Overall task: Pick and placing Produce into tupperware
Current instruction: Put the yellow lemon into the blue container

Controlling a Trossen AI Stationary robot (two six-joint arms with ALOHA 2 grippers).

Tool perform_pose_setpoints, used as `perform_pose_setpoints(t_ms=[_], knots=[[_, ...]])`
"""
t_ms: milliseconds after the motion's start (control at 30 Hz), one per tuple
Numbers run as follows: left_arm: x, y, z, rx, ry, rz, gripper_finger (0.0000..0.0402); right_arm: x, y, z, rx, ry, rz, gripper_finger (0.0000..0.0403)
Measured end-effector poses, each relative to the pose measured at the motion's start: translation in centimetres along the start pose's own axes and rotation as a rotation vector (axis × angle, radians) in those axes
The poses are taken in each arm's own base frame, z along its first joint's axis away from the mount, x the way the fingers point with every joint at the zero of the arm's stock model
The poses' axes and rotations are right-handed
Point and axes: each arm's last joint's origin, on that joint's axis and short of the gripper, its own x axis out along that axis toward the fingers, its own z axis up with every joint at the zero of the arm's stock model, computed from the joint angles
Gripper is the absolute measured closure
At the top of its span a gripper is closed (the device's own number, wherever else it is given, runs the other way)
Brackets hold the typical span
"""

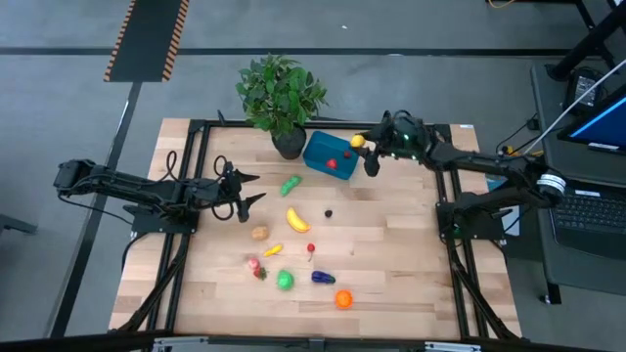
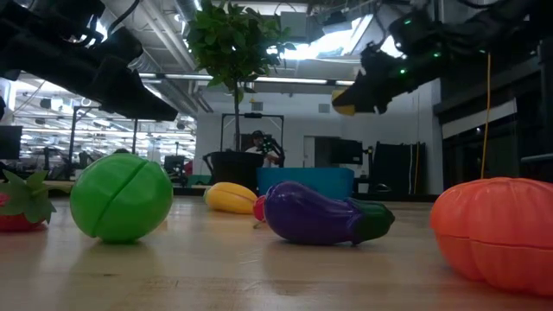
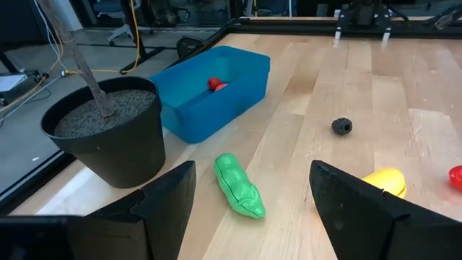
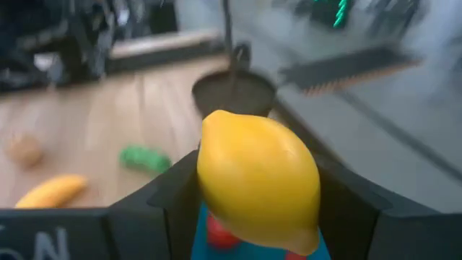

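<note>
The tupperware [image 1: 328, 154] is a blue box beside the plant pot at the table's far middle, with a red piece [image 3: 216, 84] inside. My right gripper [image 1: 366, 154] hangs over its right end, shut on a yellow lemon [image 4: 258, 180]. Loose produce lies on the table: a green pea pod [image 1: 290, 185], a banana [image 1: 296, 219], a tan piece [image 1: 259, 233], a green ball [image 2: 121, 197], a purple eggplant [image 2: 324, 214] and an orange piece [image 2: 497, 231]. My left gripper [image 1: 242, 193] hovers open at the left, pointing toward the pea pod [image 3: 240, 186]. My right gripper pinches the lemon between its two fingers, one on each of its sides [image 4: 211, 189]. The fingers [image 4: 170, 196] come from the table's right side, slanting a little downward. The lemon is lifted clear and hangs above the tupperware's right end [image 4: 206, 240].
A leafy potted plant [image 1: 281, 90] stands in a dark pot [image 3: 108, 130] just left of the tupperware. A small dark piece [image 3: 342, 127] and a strawberry [image 1: 256, 266] also lie on the wood. Bare wood shows along the table's right side [image 1: 411, 254].
</note>
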Motion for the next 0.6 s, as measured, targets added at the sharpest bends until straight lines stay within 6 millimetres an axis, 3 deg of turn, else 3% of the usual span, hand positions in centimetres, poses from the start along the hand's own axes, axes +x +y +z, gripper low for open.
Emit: perform_pose_setpoints(t_ms=[400, 600], knots=[[0.0, 0.0, 0.0, 0.000, 0.000, 0.000, 0.0137, 2.3, -1.7, 4.4, -0.099, 0.352, 0.135, 0.0183], [0.0, 0.0, 0.0, 0.000, 0.000, 0.000, 0.0137, 4.0, -2.1, 5.1, -0.123, 0.421, 0.158, 0.0183]])
